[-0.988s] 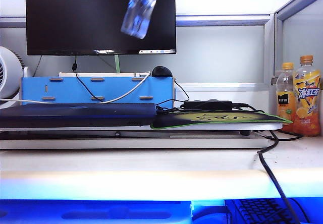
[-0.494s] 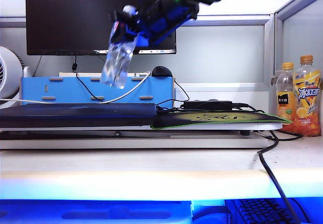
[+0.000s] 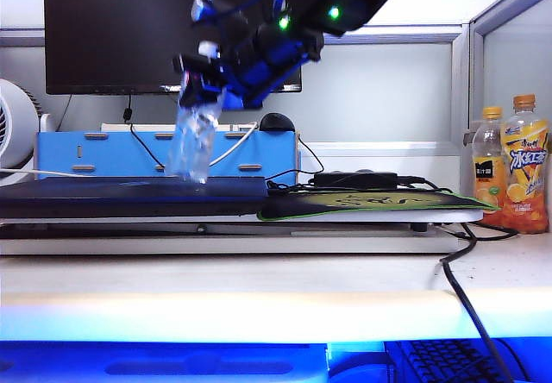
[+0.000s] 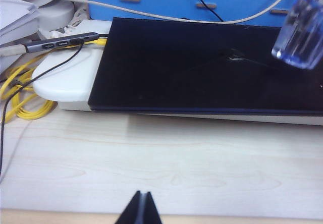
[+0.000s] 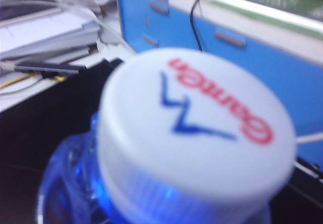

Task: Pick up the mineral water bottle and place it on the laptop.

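Observation:
In the exterior view the mineral water bottle (image 3: 193,146), clear plastic, hangs tilted with its base right at the top of the laptop (image 3: 129,195); I cannot tell if they touch. My right gripper (image 3: 205,88) is shut on the bottle's upper part, reaching in from the upper right. The right wrist view is filled by the bottle's white cap (image 5: 197,133) with red and blue print; no fingers show there. In the left wrist view the bottle's base (image 4: 303,30) hovers over the laptop's dark lid (image 4: 202,67). My left gripper (image 4: 143,205) is shut and empty above the pale desk in front of the laptop.
A black monitor (image 3: 129,29) and a blue box (image 3: 164,154) stand behind the laptop. A green-edged mouse pad (image 3: 371,202) lies to its right, with two orange-capped drink bottles (image 3: 513,176) beyond it. A yellow cable (image 4: 20,98) and a hub (image 4: 55,43) lie beside the laptop.
My right gripper has come down and to the left with the bottle, from the top of the monitor to the laptop's lid. The left gripper has stayed still.

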